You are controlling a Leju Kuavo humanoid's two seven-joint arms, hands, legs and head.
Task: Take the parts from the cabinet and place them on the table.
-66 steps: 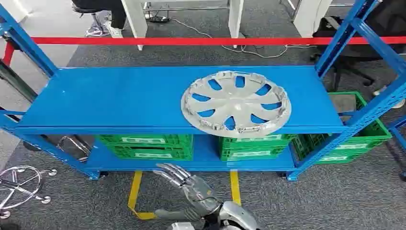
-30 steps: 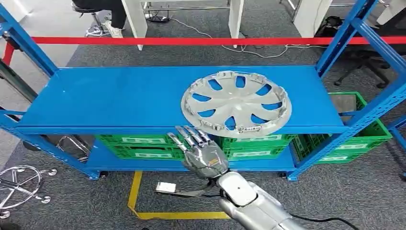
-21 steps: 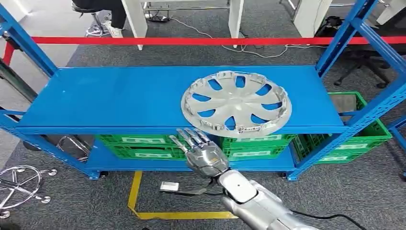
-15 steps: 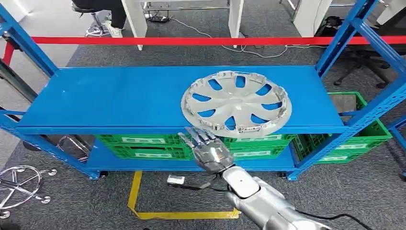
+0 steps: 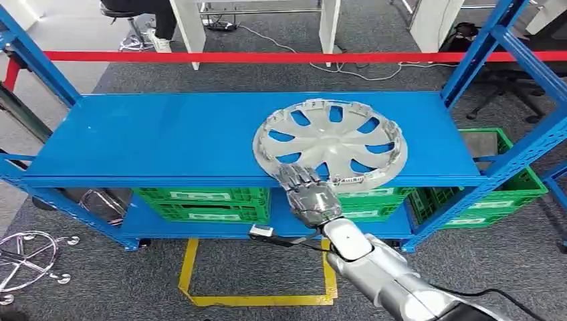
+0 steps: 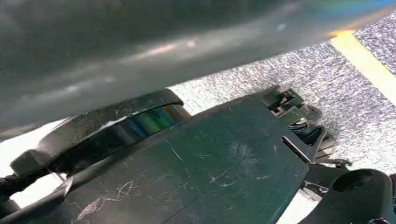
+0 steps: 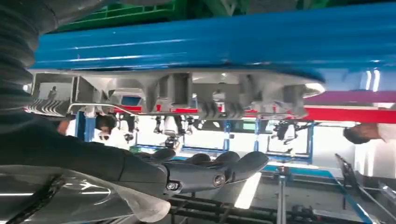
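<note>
A round silver-grey plastic wheel cover (image 5: 329, 144) with curved spokes lies flat on the top board of the blue metal shelving rack (image 5: 167, 137), right of the board's middle, its near rim overhanging the front edge. No brand or lettering can be read on it. The right hand (image 5: 309, 194), silver and many-fingered, reaches the cover's rim at about 7 o'clock; its fingers lie straight and apart, holding nothing, and whether the fingertips touch the rim cannot be told from above. In the right wrist view the fingers (image 7: 219, 170) stretch out flat with a gap between them and the cover's ribbed edge (image 7: 177, 93), which juts past the blue board.

On the lower board stand green plastic crates (image 5: 204, 202) with pale label strips whose writing is too small to read; the board above cuts off their tops. Another green crate (image 5: 498, 190) sits at 3 o'clock, beside the rack. A red bar (image 5: 267, 57) crosses at 12 o'clock. The left wrist view is dark and blurred; the left hand's state cannot be told
</note>
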